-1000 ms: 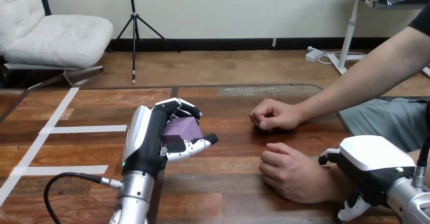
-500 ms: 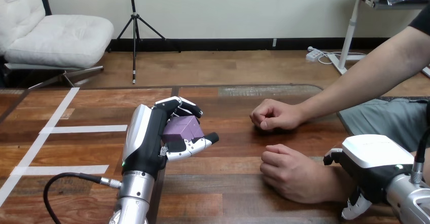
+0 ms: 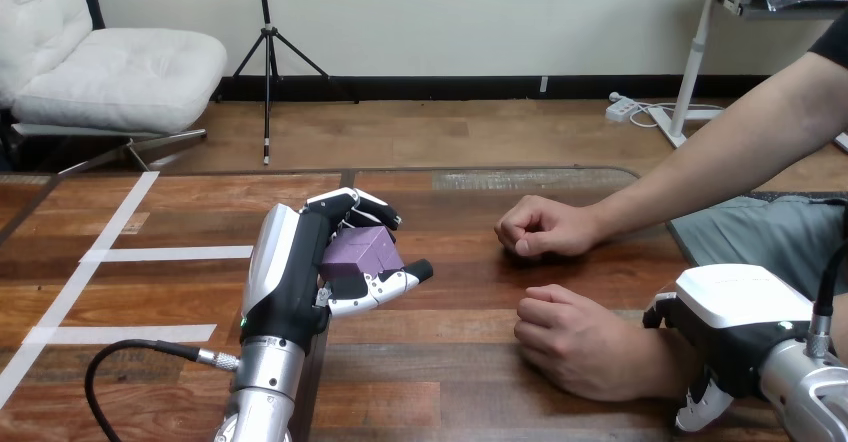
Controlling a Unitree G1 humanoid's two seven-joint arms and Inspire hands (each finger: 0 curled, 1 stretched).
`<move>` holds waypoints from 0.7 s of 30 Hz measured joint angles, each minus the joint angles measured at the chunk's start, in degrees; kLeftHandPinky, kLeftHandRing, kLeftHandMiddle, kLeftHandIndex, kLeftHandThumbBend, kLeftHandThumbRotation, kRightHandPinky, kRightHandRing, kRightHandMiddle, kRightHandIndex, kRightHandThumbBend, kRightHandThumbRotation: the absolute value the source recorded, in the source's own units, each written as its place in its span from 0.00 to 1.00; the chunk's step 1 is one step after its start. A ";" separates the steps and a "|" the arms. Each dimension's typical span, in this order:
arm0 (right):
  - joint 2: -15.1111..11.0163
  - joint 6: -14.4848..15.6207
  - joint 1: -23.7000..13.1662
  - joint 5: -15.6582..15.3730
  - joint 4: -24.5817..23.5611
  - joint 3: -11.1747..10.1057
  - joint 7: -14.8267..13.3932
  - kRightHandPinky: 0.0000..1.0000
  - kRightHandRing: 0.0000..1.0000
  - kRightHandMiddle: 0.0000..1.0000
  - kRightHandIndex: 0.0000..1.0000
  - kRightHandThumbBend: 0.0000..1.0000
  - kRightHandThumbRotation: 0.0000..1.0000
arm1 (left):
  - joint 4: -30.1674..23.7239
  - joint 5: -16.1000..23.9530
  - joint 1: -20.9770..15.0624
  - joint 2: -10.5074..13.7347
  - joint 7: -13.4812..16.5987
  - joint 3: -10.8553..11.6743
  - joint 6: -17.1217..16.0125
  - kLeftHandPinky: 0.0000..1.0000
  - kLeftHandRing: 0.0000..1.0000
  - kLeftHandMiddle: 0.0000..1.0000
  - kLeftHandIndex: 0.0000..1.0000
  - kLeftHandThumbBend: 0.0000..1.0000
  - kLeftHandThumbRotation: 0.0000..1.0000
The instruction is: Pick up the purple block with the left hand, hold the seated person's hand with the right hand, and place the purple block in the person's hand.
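Purple cube block (image 3: 362, 252) stays clasped in left hand (image 3: 296, 274); right hand (image 3: 740, 317) drifts right at person's wrist (image 3: 660, 360), grip unclear; handover waits.

The wooden table (image 3: 470, 287) carries white tape strips (image 3: 170, 253).

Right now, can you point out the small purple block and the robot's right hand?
small purple block (image 3: 361, 248): head view, its top face.
right hand (image 3: 742, 304): head view, its white back shell.
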 measured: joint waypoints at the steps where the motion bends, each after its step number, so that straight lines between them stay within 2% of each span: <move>1: 0.00 0.24 -0.06 -0.31 0.00 0.21 0.04 0.77 0.79 0.80 0.78 0.77 0.08 | -0.05 0.00 0.00 0.00 -0.02 0.00 0.00 0.36 0.42 0.49 0.50 0.71 0.00; 21: 0.21 4.37 -1.12 -5.12 0.00 2.85 2.31 0.73 0.76 0.79 0.77 0.76 0.11 | -0.47 0.12 0.17 0.11 -0.07 0.04 -0.07 0.36 0.43 0.49 0.50 0.71 0.00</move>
